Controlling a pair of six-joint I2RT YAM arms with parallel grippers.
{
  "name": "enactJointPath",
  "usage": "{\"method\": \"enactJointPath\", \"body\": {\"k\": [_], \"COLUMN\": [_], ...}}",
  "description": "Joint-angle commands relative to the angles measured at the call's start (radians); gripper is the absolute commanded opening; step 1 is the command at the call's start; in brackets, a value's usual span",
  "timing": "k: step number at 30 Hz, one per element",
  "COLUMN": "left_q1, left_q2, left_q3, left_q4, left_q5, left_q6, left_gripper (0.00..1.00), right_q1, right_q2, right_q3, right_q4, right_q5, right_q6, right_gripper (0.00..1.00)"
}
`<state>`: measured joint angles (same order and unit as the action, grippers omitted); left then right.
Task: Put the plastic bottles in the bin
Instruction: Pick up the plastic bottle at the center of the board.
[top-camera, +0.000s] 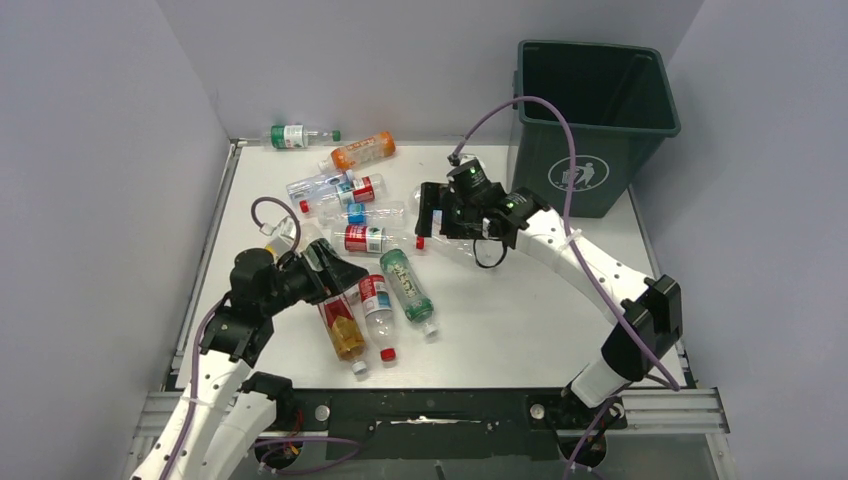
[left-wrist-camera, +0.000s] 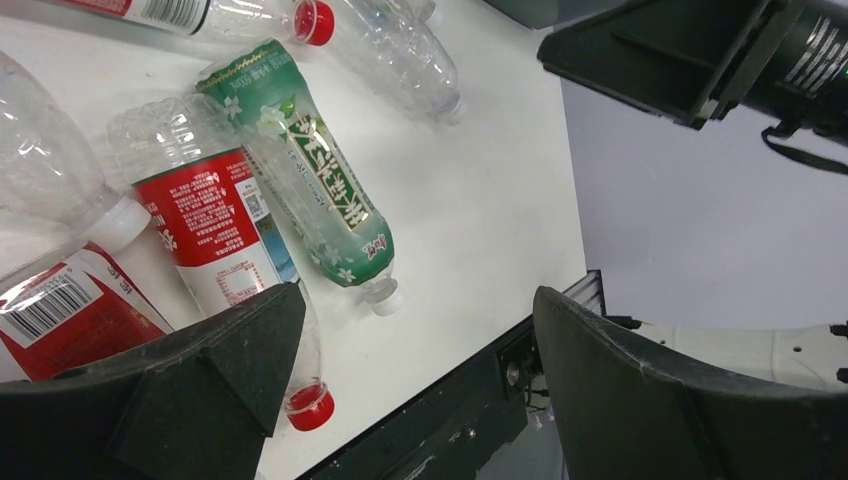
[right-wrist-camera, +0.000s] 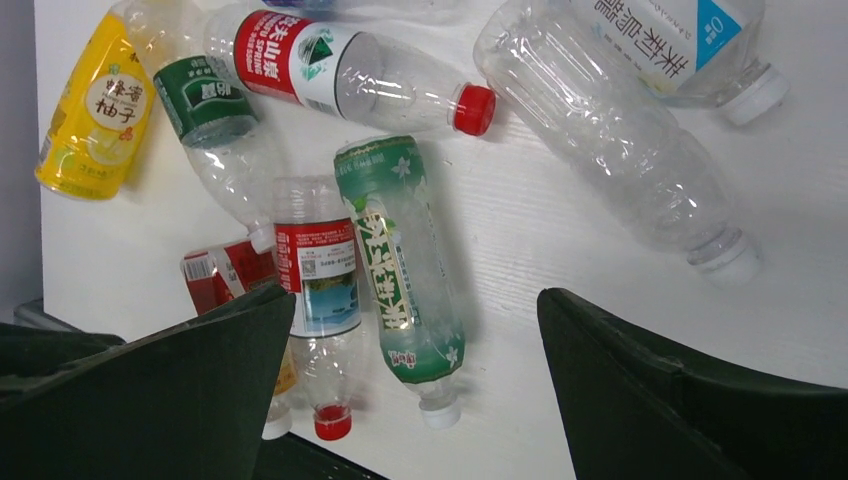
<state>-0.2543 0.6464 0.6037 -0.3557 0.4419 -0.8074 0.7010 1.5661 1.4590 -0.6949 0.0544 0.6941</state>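
Left arm: folded low over the near-left part of the table (top-camera: 520, 320); left gripper (left-wrist-camera: 415, 310) angled down, jaws spread, nothing between them, above the near bottles. Right arm: stretched from the near right to mid-table; right gripper (right-wrist-camera: 415, 300) with jaws wide apart, gripping nothing, over the pile. Plastic bottles (top-camera: 365, 238): eleven countable from above, lying on their sides across the table's left half and centre, several overlapping. One orange bottle (top-camera: 362, 150), one yellow bottle (right-wrist-camera: 95, 110), one amber bottle (top-camera: 345, 335), one green-wrapped bottle (top-camera: 408, 285), the rest clear with red, blue or green labels. Bin (top-camera: 600, 175): one, dark green, upright at the far right corner.
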Motion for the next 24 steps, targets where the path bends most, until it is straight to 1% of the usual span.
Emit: {"method": "enactJointPath", "body": {"k": [1, 6, 13, 17, 18, 21, 22, 24], "left_q1": [0.003, 0.006, 0.007, 0.008, 0.009, 0.009, 0.009, 0.009], "left_q2": [0.04, 0.083, 0.053, 0.043, 0.044, 0.059, 0.057, 0.041], "left_q3": [-0.006, 0.009, -0.009, 0.041, 0.049, 0.136, 0.15, 0.16], "left_q4": [0.056, 0.019, -0.036, -0.106, -0.122, -0.204, -0.22, -0.232], "left_q5": [0.085, 0.103, 0.095, 0.064, 0.052, -0.018, -0.035, -0.057], "left_q6": [0.019, 0.071, 0.061, 0.071, 0.08, 0.109, 0.112, 0.095], "left_gripper": [0.86, 0.86, 0.86, 0.86, 0.86, 0.86, 0.87, 0.88], "right_q1": [-0.001, 0.01, 0.022, 0.076, 0.089, 0.106, 0.109, 0.118], "right_q2": [0.06, 0.102, 0.069, 0.036, 0.021, -0.038, -0.062, -0.103], "right_q3": [0.145, 0.213, 0.162, 0.159, 0.14, 0.065, 0.034, -0.025], "right_q4": [-0.022, -0.063, -0.092, -0.151, -0.164, -0.162, -0.149, -0.131], "right_q5": [0.052, 0.065, 0.064, 0.151, 0.184, 0.241, 0.253, 0.275], "right_q6": [0.043, 0.038, 0.037, 0.009, 0.003, -0.004, -0.004, 0.004], "right_gripper": [0.98, 0.98, 0.99, 0.99, 0.99, 0.99, 1.0, 0.98]}}
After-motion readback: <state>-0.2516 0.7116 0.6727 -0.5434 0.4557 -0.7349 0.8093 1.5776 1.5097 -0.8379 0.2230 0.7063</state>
